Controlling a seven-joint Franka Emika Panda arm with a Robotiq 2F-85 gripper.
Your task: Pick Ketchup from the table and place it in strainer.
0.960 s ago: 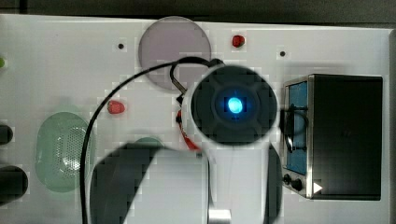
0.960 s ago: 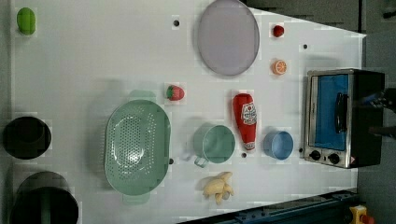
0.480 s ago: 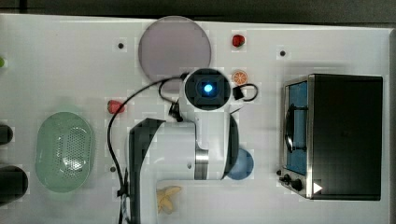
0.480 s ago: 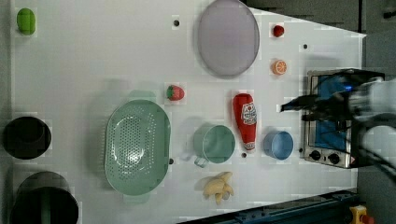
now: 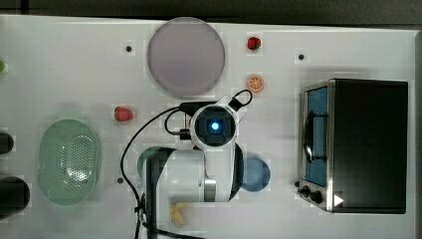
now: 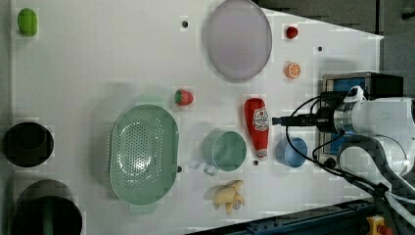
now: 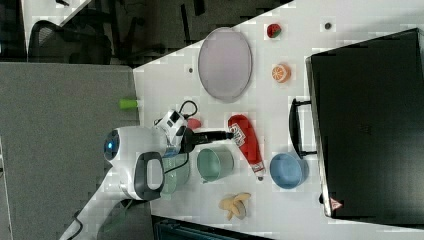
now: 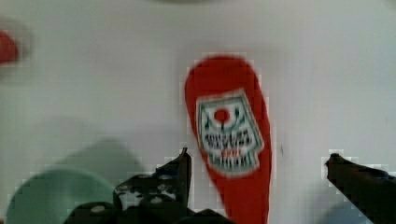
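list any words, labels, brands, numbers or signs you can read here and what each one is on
No text can be read as letters.
Label on the long red ketchup squeeze bottle: a red dot with dark lines of print beneath, too blurred to read.
Small white triangle mark on the black toaster oven, at a front corner by its knobs: a sign, no letters.
Red-and-white triangle mark on the oven's corner in the right view: too small to read.

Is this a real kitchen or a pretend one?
Probably a pretend kitchen on a robot test table: a toy toaster oven, plastic food such as the Ketchup and banana, and a robot arm reaching over the white table.
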